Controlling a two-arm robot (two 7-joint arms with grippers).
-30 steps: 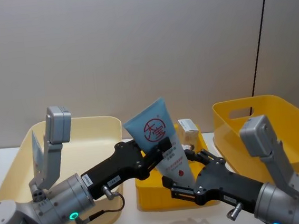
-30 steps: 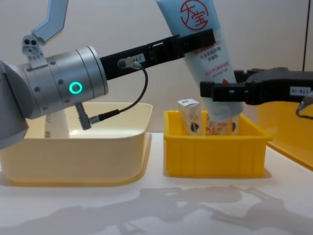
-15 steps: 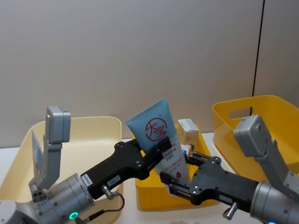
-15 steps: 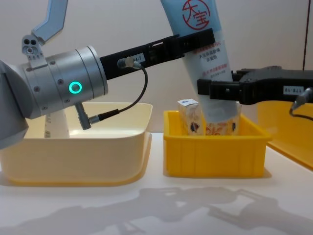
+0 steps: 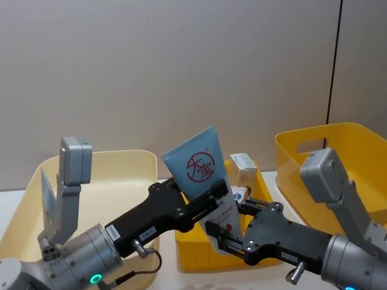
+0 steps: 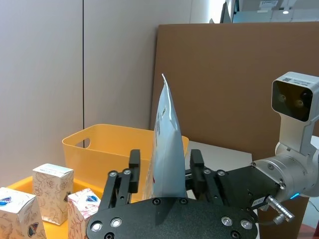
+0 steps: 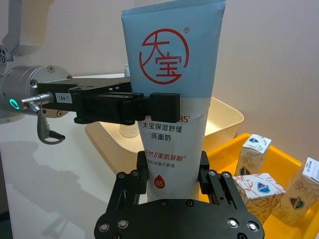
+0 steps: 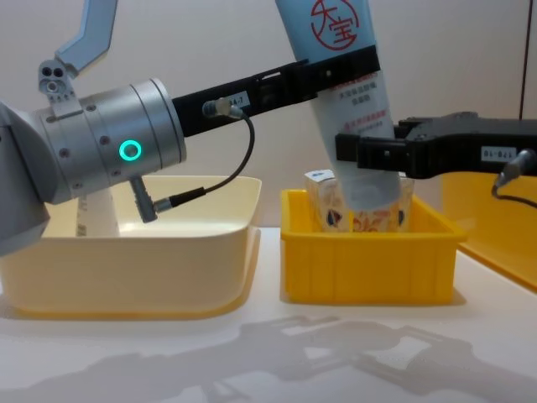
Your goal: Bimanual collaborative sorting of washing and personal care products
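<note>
**Q:** Item and location?

**A:** Tube (image 8: 359,113), pale blue, flat end up and slightly tilted. It is held in the air above the tray (image 8: 369,260), in which cartons (image 8: 323,197) are stood.

**Q:** Held by what?

**A:** It is being released at mid-body by the left gripper (image 8: 336,71). The lower part is bracketed by the right gripper (image 8: 373,155), whose jaws appear closed against both sides. A tub (image 8: 126,277) is placed to the left and a bin (image 5: 358,149) to the right.

**Q:** Hazards?

**A:** If the left hold is released before the right one is firm, the tube could be dropped onto the cartons. If it is pulled by both arms, the soft body could be bent or squeezed.

**Q:** Markings?

**A:** 大宝 is printed in a red ring, with ® beside it. 洗面奶 is read in the dark text below. "184-7" is labelled on the left arm.
</note>
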